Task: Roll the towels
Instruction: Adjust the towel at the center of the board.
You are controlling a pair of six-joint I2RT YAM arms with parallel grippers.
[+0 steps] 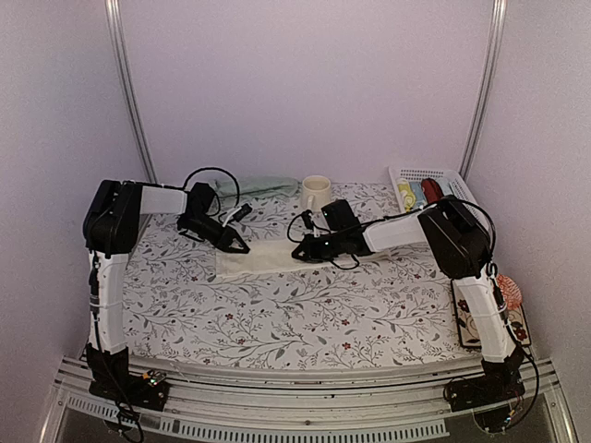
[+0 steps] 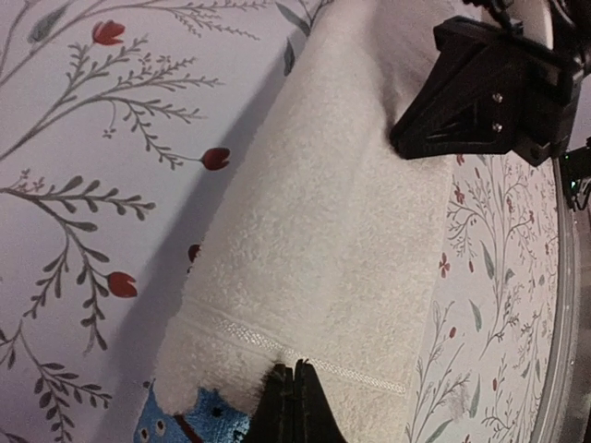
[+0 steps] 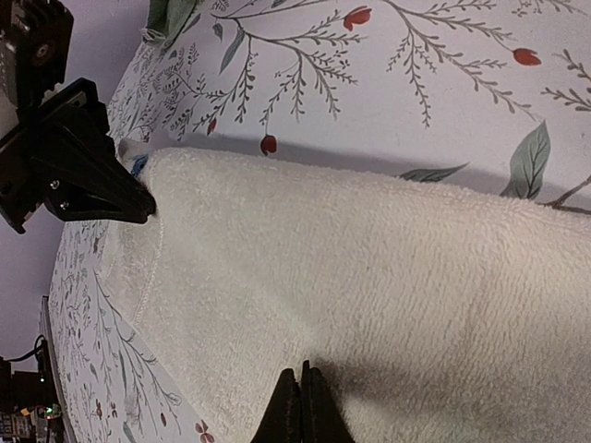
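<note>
Cream terry towel (image 1: pixel 263 256) laid flat mid-table on floral tablecloth (image 1: pixel 277 318). Left gripper (image 1: pixel 242 245) clenched at its hemmed end, right gripper (image 1: pixel 301 253) clenched near the towel's middle; pinched cloth cannot be confirmed. Judged soft, light, floppy: best taken by a short edge's corners.

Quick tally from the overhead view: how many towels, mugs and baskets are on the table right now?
Towels: 2, cream towel and green towel.
Mugs: 1, cream mug.
Baskets: 1, white basket.
Total: 4.
</note>
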